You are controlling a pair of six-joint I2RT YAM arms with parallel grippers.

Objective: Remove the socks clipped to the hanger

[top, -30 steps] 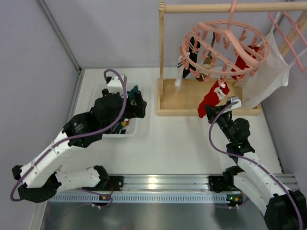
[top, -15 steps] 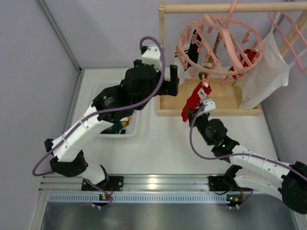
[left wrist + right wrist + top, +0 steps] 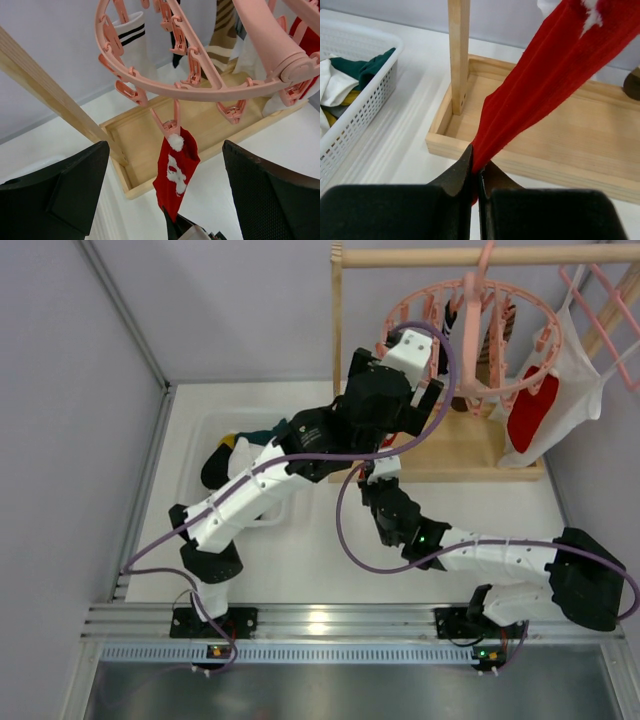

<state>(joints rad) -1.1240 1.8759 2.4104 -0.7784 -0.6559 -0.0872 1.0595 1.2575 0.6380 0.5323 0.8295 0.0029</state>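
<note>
- Pink hanger (image 3: 470, 335), from above: my left hand (image 3: 432, 390) has swung up from the basket (image 3: 215, 425) to the ring. Both arms now work on one sock, so its release looks close.
- Left wrist: that hand gapes wide either side of the red sock (image 3: 175, 172), with one clip (image 3: 170, 125) on it. I count five socks hanging: two red, one white, one brown-striped, one seemingly black.
- Right wrist: my right hand (image 3: 476, 175) pinches that sock's toe, stretched taut.
</note>
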